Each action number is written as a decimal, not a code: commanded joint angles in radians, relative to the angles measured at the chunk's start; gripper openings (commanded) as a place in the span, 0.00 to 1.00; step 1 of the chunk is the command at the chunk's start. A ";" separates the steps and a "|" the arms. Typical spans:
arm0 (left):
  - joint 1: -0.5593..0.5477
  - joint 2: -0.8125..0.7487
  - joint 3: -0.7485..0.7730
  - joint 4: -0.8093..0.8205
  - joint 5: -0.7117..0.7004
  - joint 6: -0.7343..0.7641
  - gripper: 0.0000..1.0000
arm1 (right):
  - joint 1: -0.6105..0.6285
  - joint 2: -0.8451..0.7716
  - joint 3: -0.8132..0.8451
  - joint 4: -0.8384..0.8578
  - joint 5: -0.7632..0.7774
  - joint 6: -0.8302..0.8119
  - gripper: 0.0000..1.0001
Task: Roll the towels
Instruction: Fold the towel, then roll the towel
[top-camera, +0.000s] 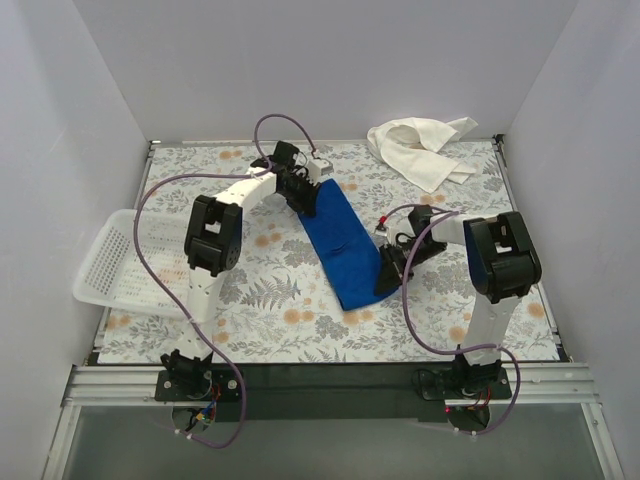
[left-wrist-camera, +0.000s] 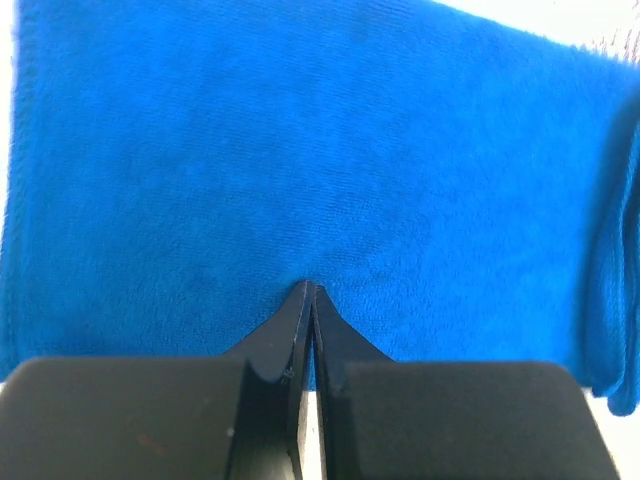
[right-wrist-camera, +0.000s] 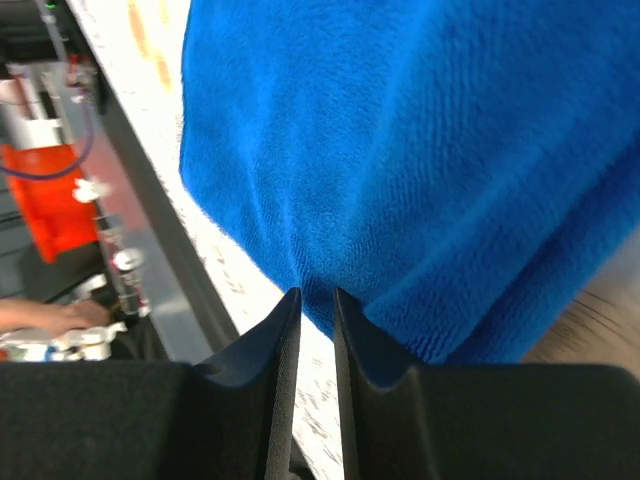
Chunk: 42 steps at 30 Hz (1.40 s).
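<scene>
The blue towel (top-camera: 342, 245) lies as a long strip slanting across the middle of the table. My left gripper (top-camera: 306, 202) is at its far end; in the left wrist view the gripper (left-wrist-camera: 310, 291) has its jaws pressed together on the edge of the blue towel (left-wrist-camera: 300, 150). My right gripper (top-camera: 390, 276) is at the near right corner; in the right wrist view the gripper (right-wrist-camera: 315, 296) is at the edge of the blue towel (right-wrist-camera: 420, 150) with its jaws part open. The white towel (top-camera: 420, 148) lies crumpled at the back right, away from both grippers.
A white perforated basket (top-camera: 112, 262) sits tilted at the left edge of the floral table cover (top-camera: 270, 320). White walls enclose the back and sides. The black base rail (top-camera: 330, 380) runs along the near edge.
</scene>
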<state>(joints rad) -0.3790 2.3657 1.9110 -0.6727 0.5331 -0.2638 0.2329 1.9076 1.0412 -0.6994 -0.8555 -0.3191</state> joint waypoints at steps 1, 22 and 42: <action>-0.003 0.072 0.093 0.015 -0.034 0.024 0.00 | 0.052 0.008 -0.062 0.104 -0.092 0.092 0.23; 0.023 -0.606 -0.390 0.329 0.206 0.083 0.97 | 0.095 -0.107 0.212 0.288 -0.154 0.308 0.36; -0.526 -0.930 -1.119 0.459 -0.251 0.644 0.49 | 0.120 0.149 0.146 0.426 0.055 0.380 0.33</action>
<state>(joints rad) -0.8696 1.4769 0.8040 -0.3347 0.3702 0.3378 0.3473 2.0430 1.2232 -0.2817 -0.8665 0.0761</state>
